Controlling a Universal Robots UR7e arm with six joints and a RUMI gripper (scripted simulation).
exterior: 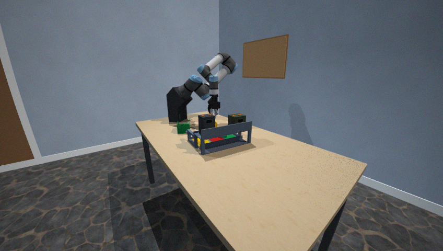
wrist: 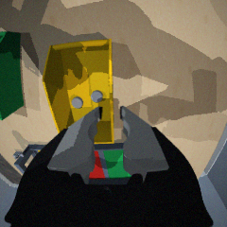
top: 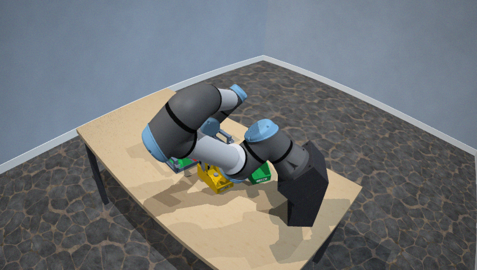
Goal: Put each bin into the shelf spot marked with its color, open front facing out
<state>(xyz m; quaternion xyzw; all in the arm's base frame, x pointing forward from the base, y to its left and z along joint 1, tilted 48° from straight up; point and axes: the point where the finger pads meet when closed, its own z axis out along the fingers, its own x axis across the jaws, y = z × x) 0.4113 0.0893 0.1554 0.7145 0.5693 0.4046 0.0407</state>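
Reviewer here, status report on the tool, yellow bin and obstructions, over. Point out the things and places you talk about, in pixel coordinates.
Tool (top: pixel 205 165) (exterior: pixel 214 115) (wrist: pixel 111 107) slightly open, empty, fingers over bin's side wall. Yellow bin (top: pixel 210 180) (exterior: pixel 216 124) (wrist: pixel 85 82) on table, two grey parts (top: pixel 215 174) (wrist: pixel 96 96) inside. No obstruction seen between them.

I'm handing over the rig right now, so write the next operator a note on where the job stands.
End effector: narrowly open, holding nothing, over the yellow bin's side wall.
Yellow bin: on the table, two round grey parts inside.
Green bin: on the table; contents unclear.
Done: neither bin is on the shelf.
Left: place both on their matching colors, parts inside, open fronts out, behind the lip. No red bin is visible.
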